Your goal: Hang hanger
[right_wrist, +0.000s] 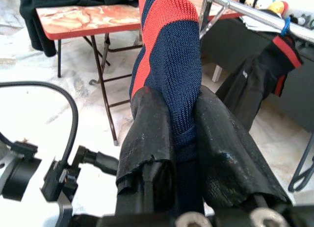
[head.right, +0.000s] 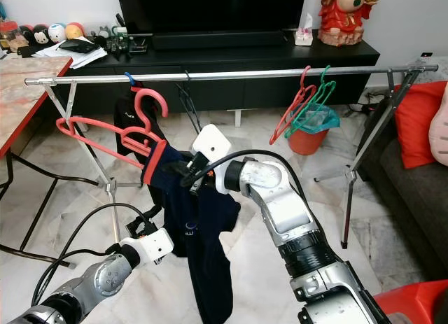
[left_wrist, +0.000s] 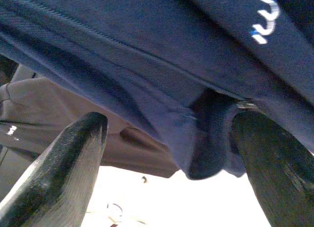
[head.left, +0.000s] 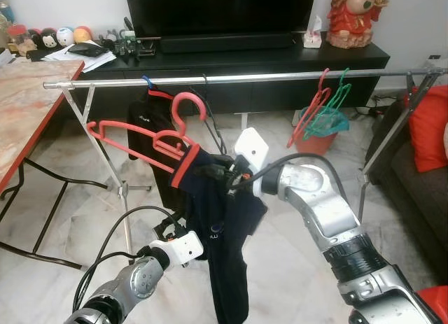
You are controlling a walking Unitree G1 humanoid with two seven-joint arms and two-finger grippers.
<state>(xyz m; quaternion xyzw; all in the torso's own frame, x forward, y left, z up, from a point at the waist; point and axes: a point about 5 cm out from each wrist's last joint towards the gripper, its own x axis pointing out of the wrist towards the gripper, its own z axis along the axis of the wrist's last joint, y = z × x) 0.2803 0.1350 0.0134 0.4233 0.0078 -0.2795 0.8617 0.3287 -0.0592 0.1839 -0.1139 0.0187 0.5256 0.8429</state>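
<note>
right claw (right_wrist: 184, 138): fingers clamped tight on the red-trimmed collar of the dark navy garment (head.left: 227, 240), held up just below the rail
red plastic hanger (head.left: 143, 138): tilted, one end tucked into that collar, hook free under the silver metal clothes rail (head.left: 231, 78)
left claw (left_wrist: 169, 153): low down, fingers spread wide apart beneath the navy cloth
rail: black shirt (head.left: 150, 121) hanging on it, red and green hangers (head.left: 323, 107) further right
</note>
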